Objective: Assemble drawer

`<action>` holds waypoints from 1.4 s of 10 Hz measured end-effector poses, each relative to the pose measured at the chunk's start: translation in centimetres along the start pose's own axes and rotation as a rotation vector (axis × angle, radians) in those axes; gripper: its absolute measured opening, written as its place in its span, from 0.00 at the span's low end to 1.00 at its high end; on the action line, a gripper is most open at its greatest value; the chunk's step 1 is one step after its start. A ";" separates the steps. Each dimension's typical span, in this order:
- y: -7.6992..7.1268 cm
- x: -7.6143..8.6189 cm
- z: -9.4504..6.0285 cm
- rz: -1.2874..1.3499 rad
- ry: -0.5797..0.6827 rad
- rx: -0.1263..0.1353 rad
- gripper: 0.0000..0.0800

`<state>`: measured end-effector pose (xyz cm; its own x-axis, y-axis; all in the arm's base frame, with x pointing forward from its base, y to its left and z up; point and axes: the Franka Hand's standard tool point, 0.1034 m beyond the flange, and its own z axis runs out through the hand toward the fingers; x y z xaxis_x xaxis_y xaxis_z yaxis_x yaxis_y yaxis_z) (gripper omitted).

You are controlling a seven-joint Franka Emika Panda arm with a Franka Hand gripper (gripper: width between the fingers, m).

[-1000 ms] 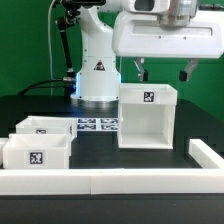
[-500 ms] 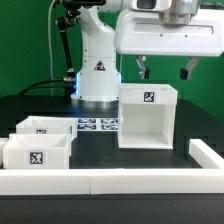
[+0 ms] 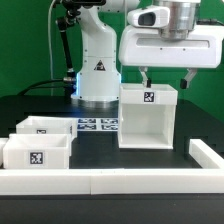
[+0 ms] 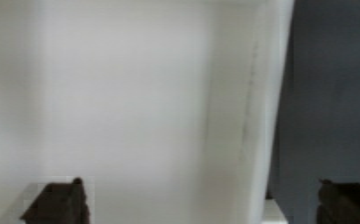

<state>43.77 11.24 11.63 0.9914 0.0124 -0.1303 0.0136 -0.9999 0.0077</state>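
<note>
The white boxy drawer housing (image 3: 148, 116) stands upright on the black table, right of centre in the exterior view, a tag on its top front edge. My gripper (image 3: 166, 77) hangs open just above its top, one finger (image 3: 146, 76) over the housing, the other (image 3: 186, 77) past its right wall. In the wrist view the housing (image 4: 141, 100) fills most of the picture as a blurred white surface, with my dark fingertips (image 4: 56, 202) spread wide apart and nothing between them. Two small open-top trays (image 3: 48, 130) (image 3: 36, 150) with tags sit at the exterior view's left.
A long low white rail (image 3: 120, 181) edges the table's front and turns up at the right (image 3: 207, 154). The marker board (image 3: 97, 125) lies flat behind the trays, in front of the arm's white base (image 3: 98, 70).
My gripper has moved down, closer to the top of the housing. The housing and trays have not moved.
</note>
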 end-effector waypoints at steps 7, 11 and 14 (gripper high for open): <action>-0.1 -1.0 1.6 -0.013 -0.010 0.001 0.81; 0.0 -1.0 1.7 -0.014 -0.011 0.001 0.26; 0.0 -1.0 1.7 -0.015 -0.011 0.001 0.05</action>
<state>42.58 11.19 10.10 0.9896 0.0271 -0.1412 0.0280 -0.9996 0.0050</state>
